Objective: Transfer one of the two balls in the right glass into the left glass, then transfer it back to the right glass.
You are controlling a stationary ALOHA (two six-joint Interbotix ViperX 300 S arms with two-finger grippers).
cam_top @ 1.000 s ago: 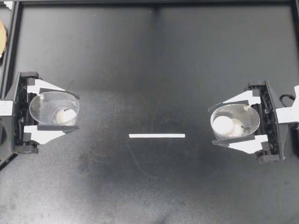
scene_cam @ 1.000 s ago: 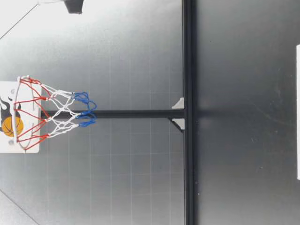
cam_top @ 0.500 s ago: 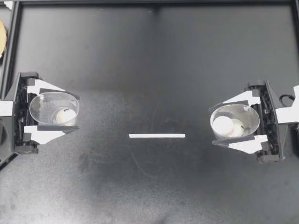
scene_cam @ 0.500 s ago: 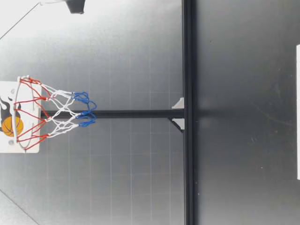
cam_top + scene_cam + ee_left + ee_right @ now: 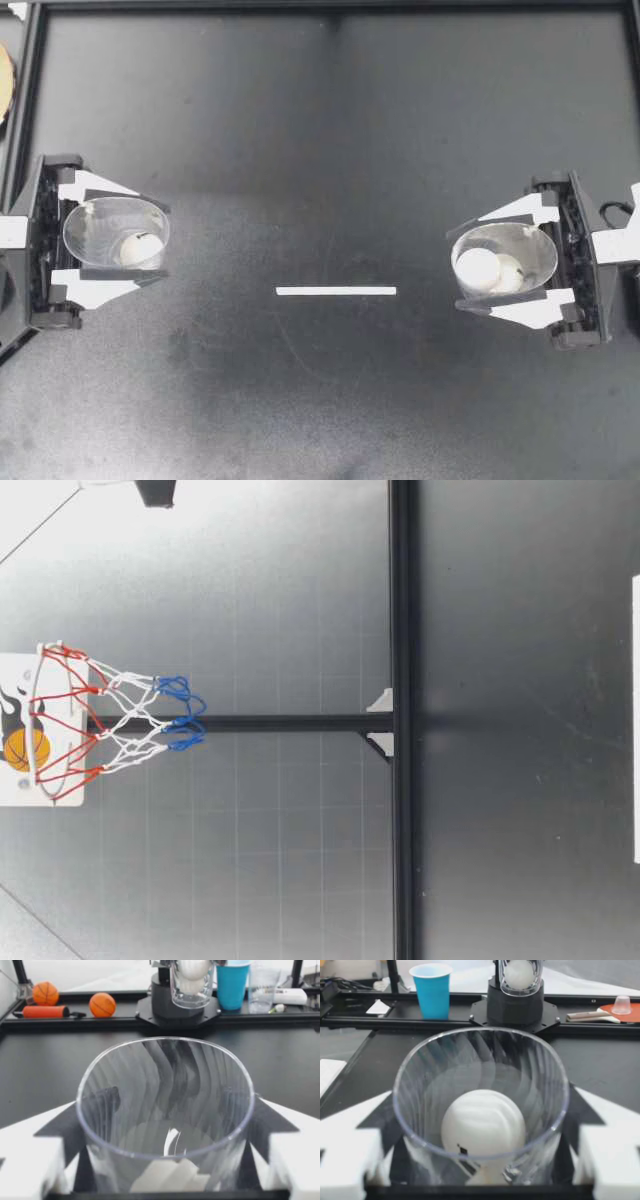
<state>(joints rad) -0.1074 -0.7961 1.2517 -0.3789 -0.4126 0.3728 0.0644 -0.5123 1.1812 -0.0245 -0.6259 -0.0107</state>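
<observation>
My left gripper (image 5: 160, 241) is shut on the left glass (image 5: 116, 233), a clear ribbed cup held at the table's left edge. A white round thing (image 5: 140, 248) shows low inside it. My right gripper (image 5: 455, 270) is shut on the right glass (image 5: 503, 262) at the table's right side, with two white balls in it: one (image 5: 478, 266) on top, the other (image 5: 510, 273) partly under it. In the right wrist view a ball (image 5: 483, 1127) fills the bottom of the right glass (image 5: 480, 1105). The left glass (image 5: 165, 1105) sits between white fingers (image 5: 30, 1155). The low view shows neither gripper.
A white tape strip (image 5: 335, 291) lies on the black table between the glasses. A black frame rail (image 5: 30, 100) borders the table. A toy basketball hoop (image 5: 60, 725) hangs beyond the far rail. A blue cup (image 5: 432, 990) and orange balls (image 5: 102, 1005) stand off the table.
</observation>
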